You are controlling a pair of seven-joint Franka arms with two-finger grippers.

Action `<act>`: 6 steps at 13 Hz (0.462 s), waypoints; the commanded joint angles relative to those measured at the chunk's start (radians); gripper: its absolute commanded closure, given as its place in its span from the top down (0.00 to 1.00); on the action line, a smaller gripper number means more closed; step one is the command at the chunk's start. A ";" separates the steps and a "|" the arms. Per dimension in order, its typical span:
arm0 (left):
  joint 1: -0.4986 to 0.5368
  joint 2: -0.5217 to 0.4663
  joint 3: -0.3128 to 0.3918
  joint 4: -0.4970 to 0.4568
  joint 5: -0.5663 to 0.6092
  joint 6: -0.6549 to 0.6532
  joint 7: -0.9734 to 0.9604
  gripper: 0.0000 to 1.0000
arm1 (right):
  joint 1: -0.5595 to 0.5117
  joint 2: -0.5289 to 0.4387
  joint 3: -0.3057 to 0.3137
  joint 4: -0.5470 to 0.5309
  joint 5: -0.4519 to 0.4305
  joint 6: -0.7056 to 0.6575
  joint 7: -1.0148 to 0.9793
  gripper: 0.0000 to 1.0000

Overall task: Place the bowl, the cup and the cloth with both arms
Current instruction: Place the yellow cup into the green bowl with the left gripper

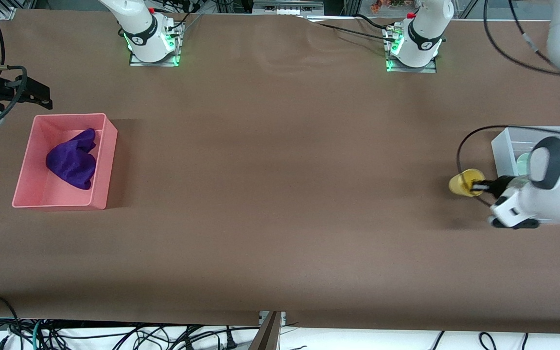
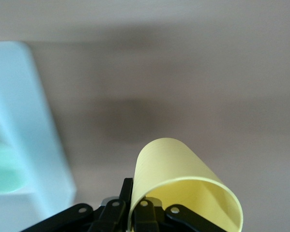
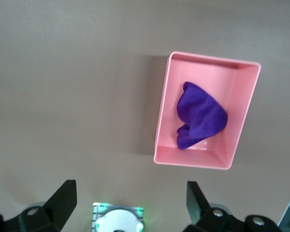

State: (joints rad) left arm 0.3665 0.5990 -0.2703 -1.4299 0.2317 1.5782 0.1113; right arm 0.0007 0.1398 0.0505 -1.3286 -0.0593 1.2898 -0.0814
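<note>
My left gripper (image 1: 481,185) is shut on the rim wall of the yellow cup (image 1: 464,183), holding it tipped on its side over the table beside the white bin (image 1: 503,146). In the left wrist view the fingers (image 2: 128,191) pinch the cup (image 2: 183,169) wall. The pale green bowl (image 1: 523,163) sits in the white bin (image 2: 33,121), mostly hidden by my left arm; it shows as a green patch (image 2: 2,169). The purple cloth (image 1: 73,160) lies crumpled in the pink bin (image 1: 102,160). My right gripper (image 3: 130,188) is open and empty, high above the cloth (image 3: 200,116) and the pink bin (image 3: 161,121).
The right arm's hand (image 1: 22,92) shows at the right arm's end of the table, by the pink bin. The two arm bases (image 1: 151,43) (image 1: 413,48) stand along the table's edge farthest from the camera. A black cable (image 1: 460,150) loops by the cup.
</note>
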 commanded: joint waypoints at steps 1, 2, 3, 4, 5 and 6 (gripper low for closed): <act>0.116 -0.033 0.005 -0.020 0.124 -0.006 0.216 0.00 | -0.013 -0.034 0.006 -0.031 0.029 -0.010 0.038 1.00; 0.158 -0.031 0.003 -0.020 0.156 0.009 0.275 0.00 | -0.013 -0.028 0.005 -0.027 0.023 -0.010 0.037 1.00; 0.184 -0.027 0.005 -0.021 0.184 0.047 0.319 0.00 | -0.015 -0.025 0.003 -0.024 0.027 -0.012 0.037 1.00; 0.215 -0.016 0.005 -0.027 0.195 0.103 0.365 0.00 | -0.015 -0.016 0.002 -0.018 0.024 -0.020 0.037 1.00; 0.260 0.011 0.005 -0.027 0.196 0.155 0.442 0.00 | -0.013 -0.013 0.002 -0.011 0.023 -0.020 0.037 1.00; 0.293 0.031 0.003 -0.029 0.195 0.207 0.511 0.00 | -0.013 -0.006 0.003 0.000 0.021 -0.018 0.037 1.00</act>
State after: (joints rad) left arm 0.6119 0.5952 -0.2525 -1.4493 0.3970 1.7088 0.5175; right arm -0.0031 0.1375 0.0486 -1.3336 -0.0500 1.2795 -0.0557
